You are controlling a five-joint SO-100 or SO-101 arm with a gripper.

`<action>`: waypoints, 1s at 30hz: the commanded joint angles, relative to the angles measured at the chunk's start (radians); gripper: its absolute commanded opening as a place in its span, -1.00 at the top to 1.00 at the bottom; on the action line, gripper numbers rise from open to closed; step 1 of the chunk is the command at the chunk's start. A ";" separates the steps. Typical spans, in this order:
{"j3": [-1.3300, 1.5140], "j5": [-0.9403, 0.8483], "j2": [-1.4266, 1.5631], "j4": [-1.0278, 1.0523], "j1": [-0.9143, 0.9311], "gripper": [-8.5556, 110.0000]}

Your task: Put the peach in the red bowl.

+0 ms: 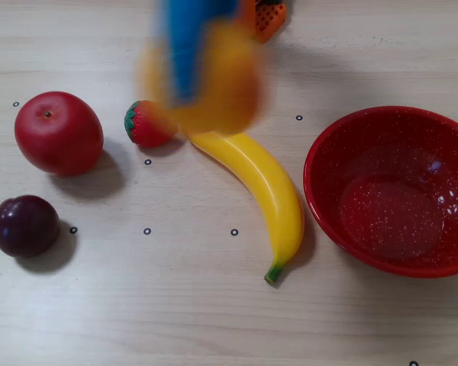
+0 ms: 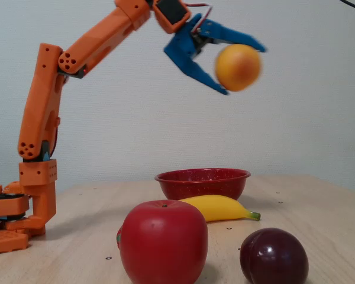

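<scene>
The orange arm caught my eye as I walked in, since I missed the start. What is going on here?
The arm's blue gripper holds the peach high above the table; in the overhead view the peach is a blur. The red bowl sits empty, so the peach is not yet in it. An apple, a plum, a strawberry and a banana lie on the table untouched.

Pale wooden table (image 2: 319,207) stands before a plain white wall (image 2: 296,136).

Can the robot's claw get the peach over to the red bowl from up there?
Probably yes. The gripper holds the peach high above the table, and the red bowl looks empty, with nothing over it.
</scene>
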 commanded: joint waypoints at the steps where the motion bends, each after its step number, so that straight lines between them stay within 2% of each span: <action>1: 0.012 -0.037 0.169 0.012 0.114 0.86; 5: 0.140 -0.091 0.212 0.057 0.276 0.86; 10: 0.189 -0.153 0.071 0.124 0.405 0.86; 19: 0.190 -0.137 -0.190 0.103 0.439 0.85; 20: 0.186 -0.133 -0.222 0.103 0.425 0.22; 22: 0.175 -0.155 -0.216 0.069 0.417 -0.02; 30: 0.161 -0.115 -0.166 0.015 0.410 -0.03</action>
